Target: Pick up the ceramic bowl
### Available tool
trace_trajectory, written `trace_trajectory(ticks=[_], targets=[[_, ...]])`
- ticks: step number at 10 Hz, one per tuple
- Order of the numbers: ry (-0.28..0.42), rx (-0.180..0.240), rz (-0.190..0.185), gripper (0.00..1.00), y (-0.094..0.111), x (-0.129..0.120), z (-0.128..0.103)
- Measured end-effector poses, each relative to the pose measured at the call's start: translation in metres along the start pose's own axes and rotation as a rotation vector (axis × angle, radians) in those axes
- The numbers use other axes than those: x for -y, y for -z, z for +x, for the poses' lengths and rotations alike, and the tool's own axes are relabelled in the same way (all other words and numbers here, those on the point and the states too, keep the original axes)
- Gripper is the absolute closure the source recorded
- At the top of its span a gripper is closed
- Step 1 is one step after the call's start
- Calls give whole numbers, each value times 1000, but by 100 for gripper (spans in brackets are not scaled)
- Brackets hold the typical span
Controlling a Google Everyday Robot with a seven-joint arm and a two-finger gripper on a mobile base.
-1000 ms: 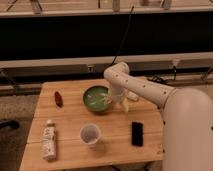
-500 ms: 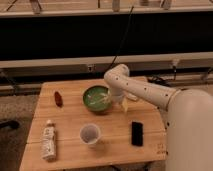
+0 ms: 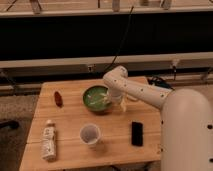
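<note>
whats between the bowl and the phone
Only bare table, in the camera view; the gripper is at the right rim of the bowl, behind the phone.

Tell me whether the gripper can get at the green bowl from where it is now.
Probably yes. The gripper is already low at the right rim of the green bowl, and nothing stands between them; the cup and phone lie nearer the table's front edge.

White rounded arm (image 3: 137, 90), pale hand (image 3: 119, 103)
</note>
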Motion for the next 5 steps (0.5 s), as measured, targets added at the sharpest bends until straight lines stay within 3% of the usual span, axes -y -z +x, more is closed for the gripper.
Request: trace_trajectory(ticks=[3, 5], targets=[[5, 19, -4, 60, -1, 6, 2], [11, 62, 1, 82, 1, 6, 4]])
